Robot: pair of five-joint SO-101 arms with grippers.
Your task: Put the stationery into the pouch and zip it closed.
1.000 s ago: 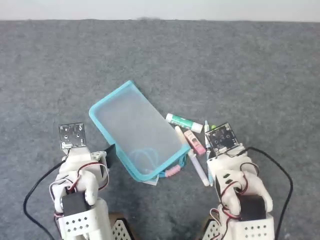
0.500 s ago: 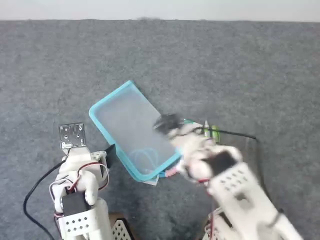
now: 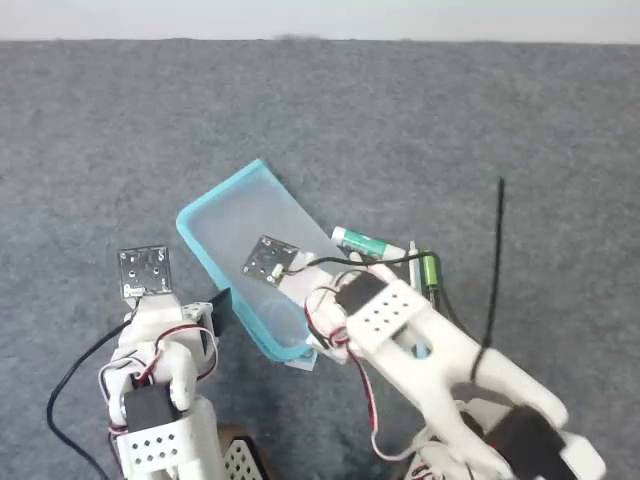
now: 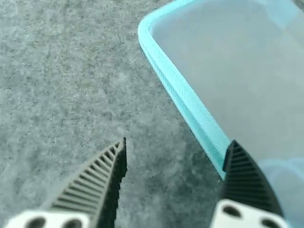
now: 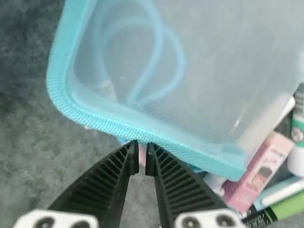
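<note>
The right arm leans low across the pouch, its tool clenched against the teal zip edge. The left tool rests released beside that pouch. Translucent, it lies mid-desk toward the near edge, stationery heaped alongside.

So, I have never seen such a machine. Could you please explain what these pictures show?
These are two small robot arms at a grey table. One picture looks down from above; the other two come from a camera on each arm's wrist. A translucent pouch with a teal edge lies on the table, with a glue stick, a green marker and a pink box beside it. The left end effector is open beside the pouch's edge and holds nothing. The right end effector, nearly shut, is at the pouch's near edge; whether it pinches anything I cannot tell.
</note>
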